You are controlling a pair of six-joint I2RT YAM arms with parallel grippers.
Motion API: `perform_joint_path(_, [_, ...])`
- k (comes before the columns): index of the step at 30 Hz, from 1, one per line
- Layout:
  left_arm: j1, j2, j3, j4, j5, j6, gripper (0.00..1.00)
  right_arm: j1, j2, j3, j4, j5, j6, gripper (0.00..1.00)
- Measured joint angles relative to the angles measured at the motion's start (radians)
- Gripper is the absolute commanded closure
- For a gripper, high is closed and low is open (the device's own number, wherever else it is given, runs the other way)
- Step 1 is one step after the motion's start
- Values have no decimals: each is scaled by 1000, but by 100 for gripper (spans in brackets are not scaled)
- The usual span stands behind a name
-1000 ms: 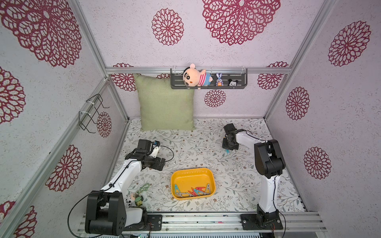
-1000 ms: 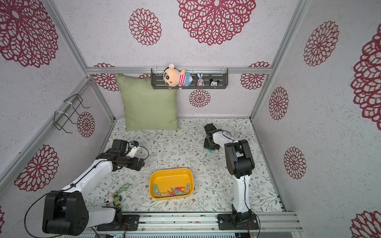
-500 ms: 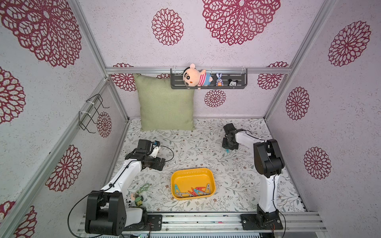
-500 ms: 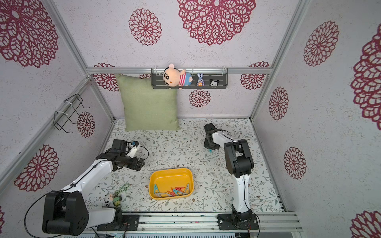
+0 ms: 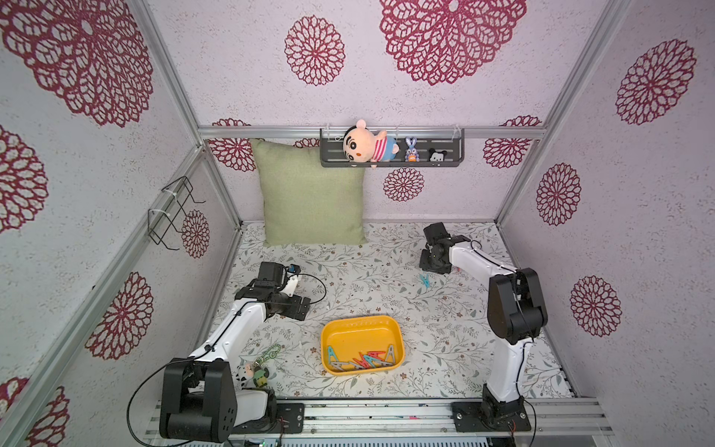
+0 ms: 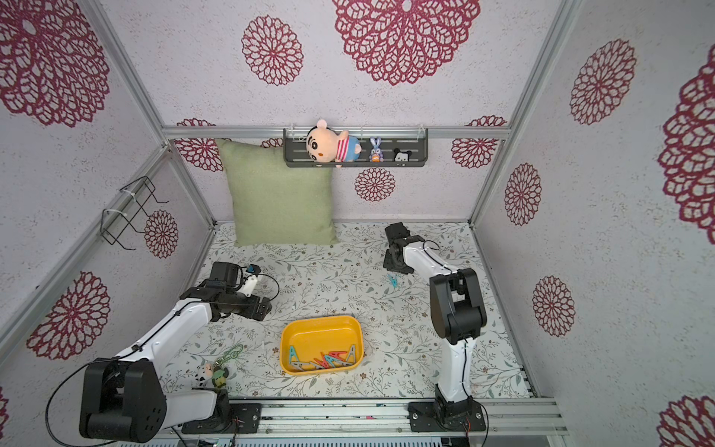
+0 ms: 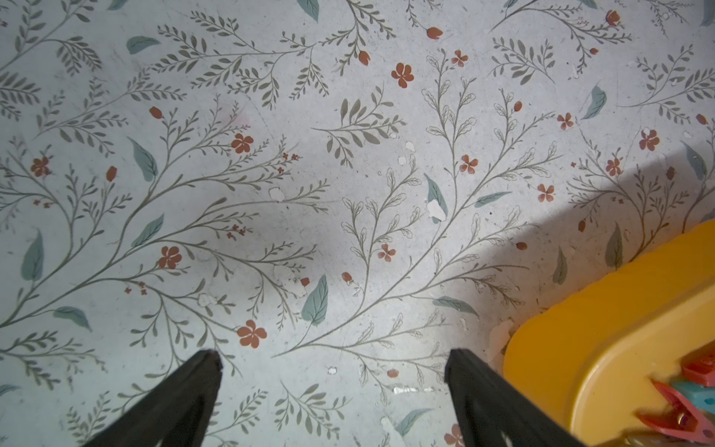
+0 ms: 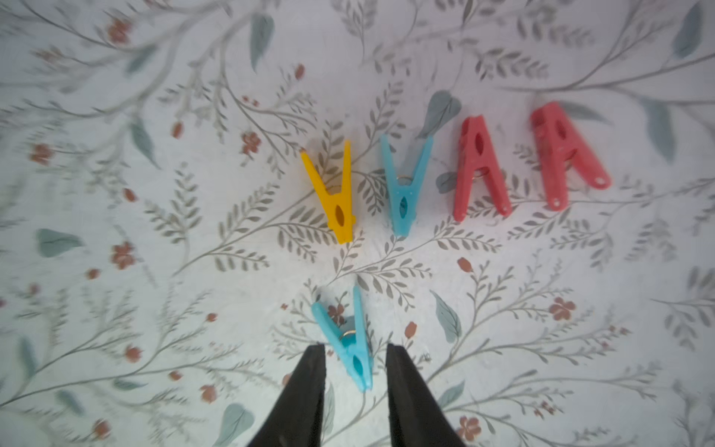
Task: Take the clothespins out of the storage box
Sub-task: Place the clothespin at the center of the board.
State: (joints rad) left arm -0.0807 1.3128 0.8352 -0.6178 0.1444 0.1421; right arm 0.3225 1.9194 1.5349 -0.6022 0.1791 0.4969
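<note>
The right gripper (image 8: pixel 354 348) stands a little way open, its fingers (image 8: pixel 309 379) well above a teal-blue clothespin (image 8: pixel 348 340). That clothespin seems to lie loose on the floral worktop (image 8: pixel 154 271), though the wrist view is blurred there. Just beyond the fingertips four more lie in a row: a yellow clothespin (image 8: pixel 336 193), a second teal-blue clothespin (image 8: pixel 404 185) and two red clothespins (image 8: pixel 479 170) (image 8: pixel 568 154). The left gripper (image 7: pixel 332 363) is spread wide with nothing between its fingers, and it hovers over the worktop. The yellow storage box (image 7: pixel 580 329) sits just outside one fingertip. In both top views the storage box (image 5: pixel 361 329) (image 6: pixel 321 333) holds a heap of red, teal and grey clothespins (image 5: pixel 363 360) (image 6: pixel 325 360) along the wall farthest from both grippers.
</note>
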Motion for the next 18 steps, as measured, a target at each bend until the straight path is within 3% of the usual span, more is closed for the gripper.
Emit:
perform_joint_path(5, [0,0,0,0,8,0,1,89,-251,-38,10,-26,-1,70])
perform_joint_path(10, [0,0,0,0,29,0,1,346,-485,-168,51,-65,5,70])
perform_joint_path(14, [0,2,0,-1,51,3,1,553,-526,-286,76,-83,39,70])
perform_joint_path(18, [0,11,0,-17,95,16,1,718,-463,-353,82,-80,76,70])
